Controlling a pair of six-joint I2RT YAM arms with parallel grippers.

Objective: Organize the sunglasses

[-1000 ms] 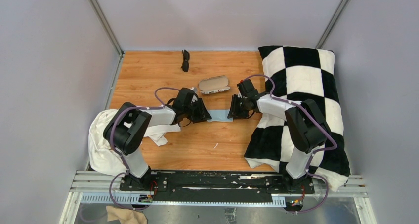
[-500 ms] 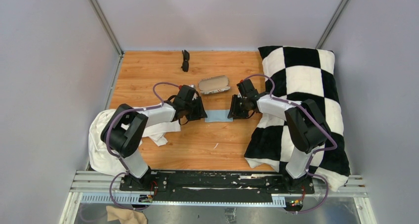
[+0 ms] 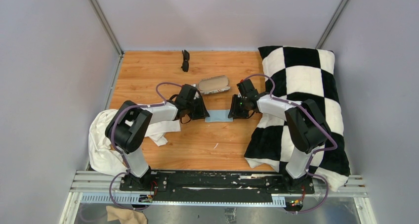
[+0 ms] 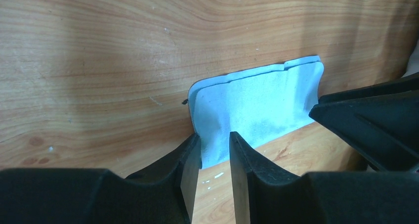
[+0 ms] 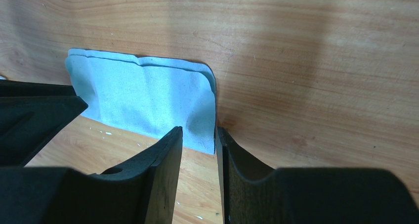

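The black folded sunglasses lie at the far edge of the wooden table, well away from both grippers. The tan-grey case lies open just beyond the grippers. A light-blue cloth lies between them, folded over with a double far edge. My left gripper is at the cloth's left near corner. My right gripper is at its right near corner. Both have their jaws a narrow gap apart, with a corner of the cloth showing between them, and neither pinches the cloth.
A black-and-white checked pillow fills the right side of the table. A white cloth hangs over the left near edge. Grey walls close in the table at the left, back and right.
The blue cloth now looks the same front to back as one second ago. My left gripper has shifted slightly left and away. My right gripper has hardly moved.
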